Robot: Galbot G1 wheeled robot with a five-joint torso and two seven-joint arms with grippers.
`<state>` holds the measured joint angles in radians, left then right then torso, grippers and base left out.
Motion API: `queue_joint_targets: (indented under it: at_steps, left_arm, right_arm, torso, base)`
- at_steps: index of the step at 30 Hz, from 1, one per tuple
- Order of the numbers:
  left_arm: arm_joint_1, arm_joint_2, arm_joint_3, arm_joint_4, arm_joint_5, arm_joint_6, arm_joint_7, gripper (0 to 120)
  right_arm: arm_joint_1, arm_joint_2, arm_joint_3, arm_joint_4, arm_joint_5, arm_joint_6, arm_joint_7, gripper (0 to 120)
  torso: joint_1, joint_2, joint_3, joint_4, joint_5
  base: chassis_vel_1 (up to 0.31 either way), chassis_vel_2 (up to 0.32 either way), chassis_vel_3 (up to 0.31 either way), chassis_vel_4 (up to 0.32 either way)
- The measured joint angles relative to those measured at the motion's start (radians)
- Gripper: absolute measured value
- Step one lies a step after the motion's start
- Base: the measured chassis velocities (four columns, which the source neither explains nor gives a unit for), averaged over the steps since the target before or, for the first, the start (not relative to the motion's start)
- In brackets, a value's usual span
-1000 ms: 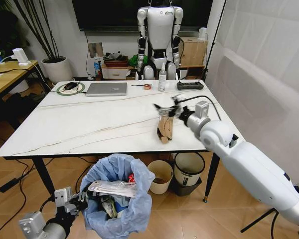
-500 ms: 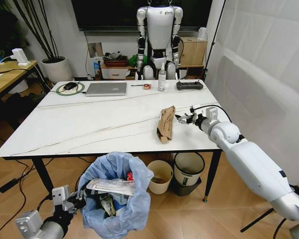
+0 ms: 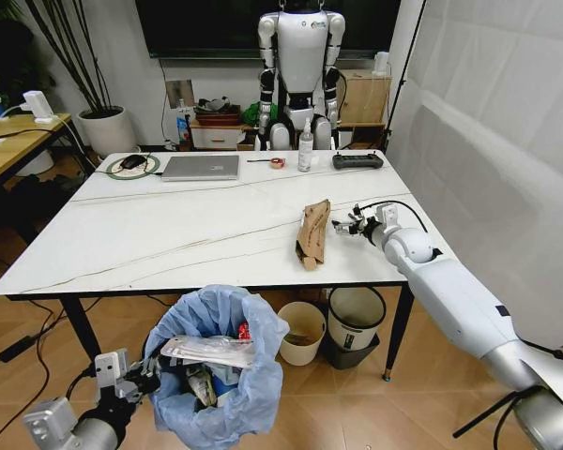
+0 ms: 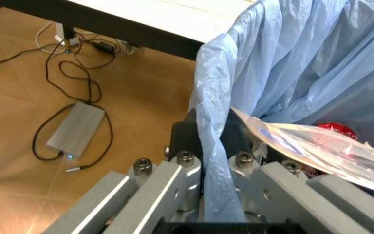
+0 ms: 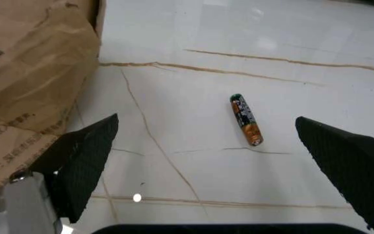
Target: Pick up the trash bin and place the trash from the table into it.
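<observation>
table: cardboard cut off beside spread right end effector.

Glossy veined table, creased brown cardboard, crinkly plastic-lined trash bin.

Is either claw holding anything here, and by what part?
The left claw is shut on the bin's blue bag at its rim. The right claw is open over the table, holding nothing.
</observation>
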<state>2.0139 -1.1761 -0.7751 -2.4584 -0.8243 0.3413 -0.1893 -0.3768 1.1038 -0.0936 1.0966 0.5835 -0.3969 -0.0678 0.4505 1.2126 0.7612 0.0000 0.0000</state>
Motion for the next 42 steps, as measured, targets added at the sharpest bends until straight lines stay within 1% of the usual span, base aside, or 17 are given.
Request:
queue_joint_targets:
  at_steps: [10,12,14,15,16,21,22,23,24,25,27,28,29,30,32,38,42]
  left_arm:
    - [0.011,-0.007,-0.001,-0.01,0.008,-0.001,0.0,0]
    - [0.012,-0.008,-0.001,-0.011,0.009,-0.002,0.0,0]
    - [0.013,-0.01,-0.001,-0.014,0.01,-0.002,0.0,0]
    - [0.013,-0.01,-0.001,-0.014,0.01,-0.002,0.0,0]
    - [0.014,-0.012,-0.001,-0.015,0.011,-0.002,0.0,0]
    - [0.017,-0.015,0.0,-0.018,0.017,-0.003,0.001,0]
    - [0.017,-0.015,0.0,-0.018,0.017,-0.003,0.001,0]
    - [0.017,-0.016,0.001,-0.018,0.018,-0.003,0.001,0]
    - [0.019,-0.017,0.001,-0.019,0.02,-0.003,0.001,0]
    - [0.02,-0.018,0.001,-0.02,0.02,-0.003,0.001,0]
    - [0.023,-0.019,0.001,-0.023,0.022,-0.004,0.002,0]
    - [0.024,-0.019,0.001,-0.024,0.022,-0.004,0.002,0]
    - [0.025,-0.019,0.0,-0.025,0.022,-0.004,0.002,0]
    - [0.025,-0.019,0.0,-0.025,0.022,-0.004,0.002,0]
    - [0.027,-0.019,-0.001,-0.026,0.022,-0.005,0.002,0]
    - [0.033,-0.02,-0.003,-0.033,0.025,-0.006,0.003,0]
    - [0.034,-0.021,-0.003,-0.035,0.026,-0.006,0.003,0]
  right_arm:
    - [0.026,0.031,0.0,-0.074,-0.003,0.022,-0.001,100]
    - [0.028,0.033,-0.002,-0.086,-0.004,0.026,-0.001,98]
    - [0.029,0.033,-0.002,-0.093,-0.004,0.03,-0.002,88]
    - [0.029,0.033,-0.002,-0.093,-0.004,0.03,-0.002,88]
    - [0.028,0.032,-0.002,-0.094,-0.004,0.032,-0.003,85]
    - [0.021,0.02,0.0,-0.092,0.001,0.034,-0.005,64]
    - [0.021,0.02,0.0,-0.092,0.001,0.034,-0.005,64]
    - [0.02,0.019,0.0,-0.091,0.003,0.034,-0.005,60]
    - [0.017,0.015,0.0,-0.089,0.004,0.034,-0.005,53]
    - [0.015,0.013,0.0,-0.088,0.005,0.034,-0.005,52]
    - [0.012,0.011,0.0,-0.086,0.007,0.034,-0.005,42]
    - [0.011,0.01,-0.001,-0.085,0.009,0.034,-0.005,41]
    - [0.009,0.007,-0.002,-0.083,0.012,0.034,-0.006,35]
    - [0.009,0.007,-0.002,-0.083,0.012,0.034,-0.006,35]
    - [0.007,0.004,-0.005,-0.08,0.014,0.033,-0.006,26]
    - [-0.009,-0.008,-0.007,-0.064,0.022,0.028,-0.005,2]
    - [-0.011,-0.011,-0.003,-0.06,0.027,0.026,-0.004,0]
  torso:
    - [0.0,0.0,0.0,0.0002,0.0]
    - [0.0,0.0,0.0,0.0002,0.0]
    - [0.0,0.0,0.0,0.0,0.0001]
    - [0.0,0.0,0.0,0.0,0.0001]
    - [0.0,0.0,0.0,0.0001,0.0]
    - [0.0,0.0,0.0,0.0,-0.0001]
    - [0.0,0.0,0.0,0.0,-0.0001]
    - [0.0,0.0,0.0,0.0,-0.0001]
    - [0.0,0.0,0.0,0.0001,-0.0001]
    - [0.0,0.0,0.0,0.0001,-0.0001]
    - [0.0,0.0,0.0,0.0001,-0.0001]
    - [0.0,0.0,0.0,0.0002,-0.0001]
    - [0.0,0.0,0.0,0.0002,-0.0001]
    - [0.0,0.0,0.0,0.0002,-0.0001]
    - [0.0,0.0,0.0,0.0001,-0.0002]
    - [0.0,0.0,0.0,0.0002,-0.0003]
    - [0.0,0.0,0.0,0.0001,-0.0002]
  base:
    - [0.0,0.0,0.0,0.0]
    - [0.0,0.0,0.0,0.0]
    - [0.0,0.0,0.0,0.0]
    - [0.0,0.0,0.0,0.0]
    - [0.0,0.0,0.0,0.0]
    - [0.0,0.0,0.0,0.0]
    - [0.0,0.0,0.0,0.0]
    - [0.0,0.0,0.0,0.0]
    - [0.0,0.0,0.0,0.0]
    - [0.0,0.0,0.0,0.0]
    - [0.0,0.0,0.0,0.0]
    - [0.0,0.0,0.0,0.0]
    - [0.0,0.0,0.0,0.0]
    - [0.0,0.0,0.0,0.0]
    - [0.0,0.0,0.0,0.0]
    - [0.0,0.0,0.0,0.0]
    - [0.0,0.0,0.0,0.0]
